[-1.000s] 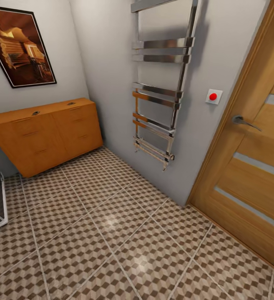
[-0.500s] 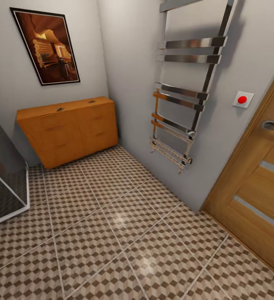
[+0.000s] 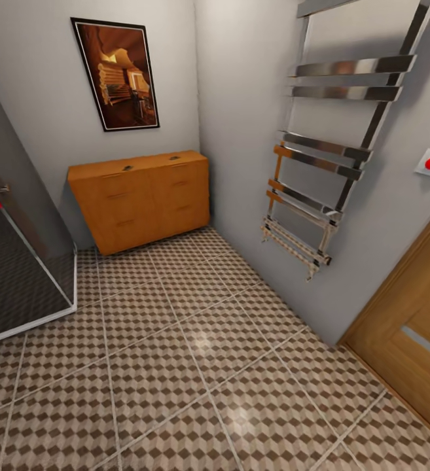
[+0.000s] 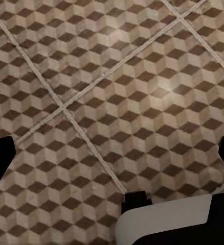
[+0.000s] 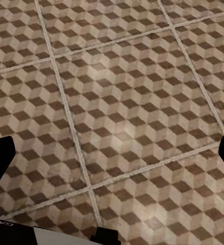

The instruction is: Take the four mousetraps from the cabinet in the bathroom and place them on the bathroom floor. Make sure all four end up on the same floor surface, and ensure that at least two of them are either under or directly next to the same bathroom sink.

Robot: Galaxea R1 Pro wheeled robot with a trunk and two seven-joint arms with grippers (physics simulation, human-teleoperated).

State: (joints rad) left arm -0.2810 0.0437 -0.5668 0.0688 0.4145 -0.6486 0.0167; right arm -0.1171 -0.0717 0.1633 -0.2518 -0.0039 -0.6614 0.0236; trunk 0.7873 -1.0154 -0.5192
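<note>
Cabinet stood against far wall, drawers closed. Left gripper and right gripper spread wide, empty, over floor.

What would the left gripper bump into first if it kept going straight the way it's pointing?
Probably the bathroom floor. The left gripper has its fingers spread wide, pointing at bare patterned tiles with nothing in between. How far off the floor is, I can't tell.

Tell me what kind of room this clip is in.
Most likely a bathroom: a chrome heated towel rail on the wall, a glass shower enclosure, and cube-patterned tiled floor. An orange wooden cabinet stands in the corner.
</note>
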